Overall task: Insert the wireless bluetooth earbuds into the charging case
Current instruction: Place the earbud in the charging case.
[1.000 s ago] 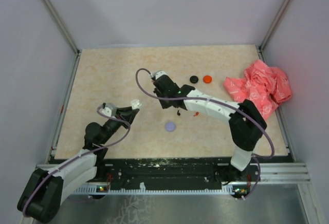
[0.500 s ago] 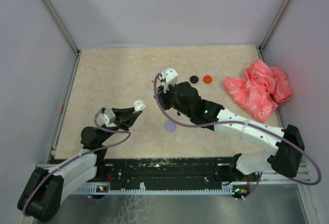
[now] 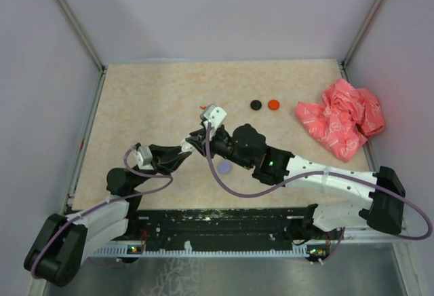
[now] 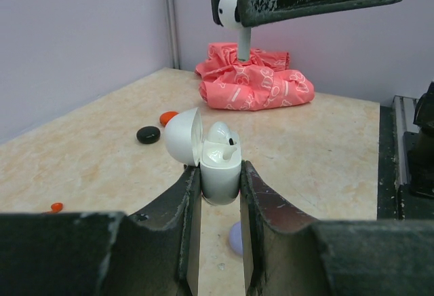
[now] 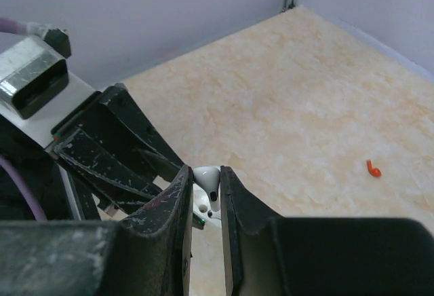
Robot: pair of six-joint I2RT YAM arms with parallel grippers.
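My left gripper [image 4: 218,174] is shut on a white charging case [image 4: 220,174] and holds it upright above the table. Its lid [image 4: 182,136] is open to the left. One white earbud [image 4: 220,136] sits in the case. My right gripper [image 5: 206,180] is shut on a second white earbud [image 5: 208,176], stem pointing down, a little above the open case [image 5: 202,209]. That earbud also shows at the top of the left wrist view [image 4: 232,11]. In the top view the two grippers meet, left [image 3: 184,148] and right [image 3: 196,140].
A lilac disc [image 3: 224,167] lies just right of the grippers. A black disc [image 3: 255,104] and a red disc [image 3: 273,104] lie further back. A pink-red bag [image 3: 342,118] is at the right edge. A tiny red bit [image 5: 372,168] lies on the table.
My right gripper has swung left and up, arriving over the case in my left gripper. My left gripper has shifted slightly right and nearer with the case.
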